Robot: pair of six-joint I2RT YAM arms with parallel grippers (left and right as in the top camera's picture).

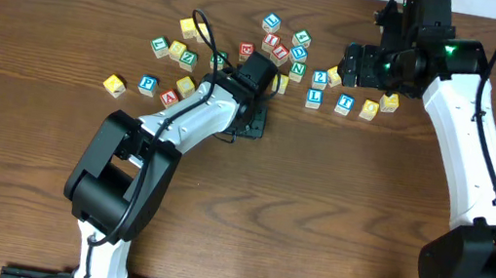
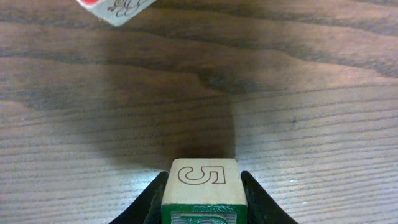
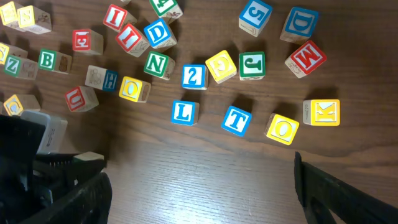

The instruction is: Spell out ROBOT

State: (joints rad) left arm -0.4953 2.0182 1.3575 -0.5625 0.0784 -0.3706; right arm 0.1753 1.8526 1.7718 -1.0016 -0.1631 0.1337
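Observation:
Lettered wooden blocks lie scattered at the back of the table. In the right wrist view I see a blue T block (image 3: 237,120), a yellow O block (image 3: 282,129), a second yellow O block (image 3: 134,89) and a green B block (image 3: 46,60). I cannot make out an R block. My left gripper (image 1: 249,121) is shut on a block with a green face on top and a 5 on its side (image 2: 202,180), low over bare wood in front of the pile. My right gripper (image 3: 202,193) is open and empty, above the table just in front of the T and O blocks (image 1: 344,103).
Other blocks lie nearby: blue L (image 3: 184,112), yellow K (image 3: 324,112), red M (image 3: 305,58), green J (image 3: 252,65), blue 2 (image 3: 194,76), green N (image 3: 158,63). A loose block (image 2: 118,7) lies ahead of the left gripper. The left arm (image 3: 31,162) is close to my right gripper.

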